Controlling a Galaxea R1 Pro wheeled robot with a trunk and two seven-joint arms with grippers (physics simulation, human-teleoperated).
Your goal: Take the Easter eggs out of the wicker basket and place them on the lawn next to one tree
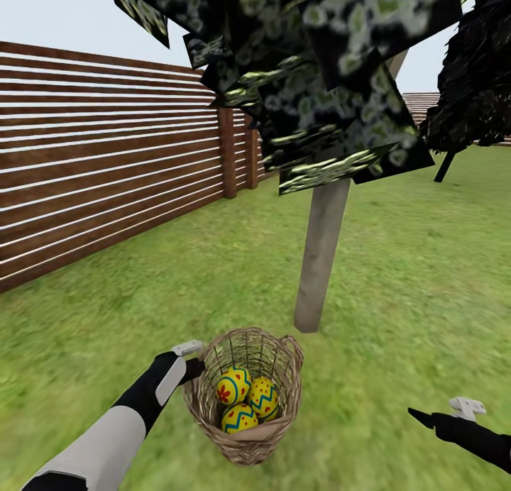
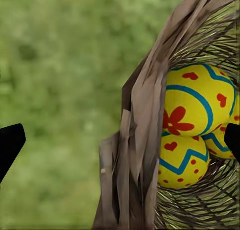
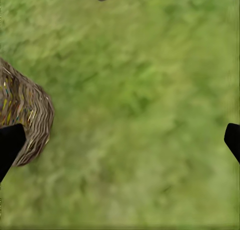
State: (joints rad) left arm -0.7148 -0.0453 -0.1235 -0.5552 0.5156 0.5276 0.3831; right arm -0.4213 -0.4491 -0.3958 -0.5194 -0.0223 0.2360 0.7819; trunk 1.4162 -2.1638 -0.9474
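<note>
The wicker basket [image 1: 245, 434] stands on the lawn [image 1: 397, 278] just in front of the tree's pale trunk [image 1: 323, 253]. Three yellow Easter eggs lie inside it: one with a red flower [image 1: 233, 387], one with blue zigzags [image 1: 263, 396] and one lower down [image 1: 239, 418]. My left gripper [image 1: 197, 369] is open at the basket's left rim. In the left wrist view its fingertips [image 2: 10, 145] stand wide apart, with the rim [image 2: 140, 120] and the eggs [image 2: 197, 100] between them. My right gripper [image 1: 420, 417] hangs open over bare grass to the right of the basket [image 3: 22, 120].
A brown slat fence [image 1: 99, 172] runs along the left. The tree's dark blocky canopy [image 1: 319, 72] hangs overhead. A black cypress-like tree [image 1: 475, 86] stands at the back right. Open grass stretches around the trunk and to the right.
</note>
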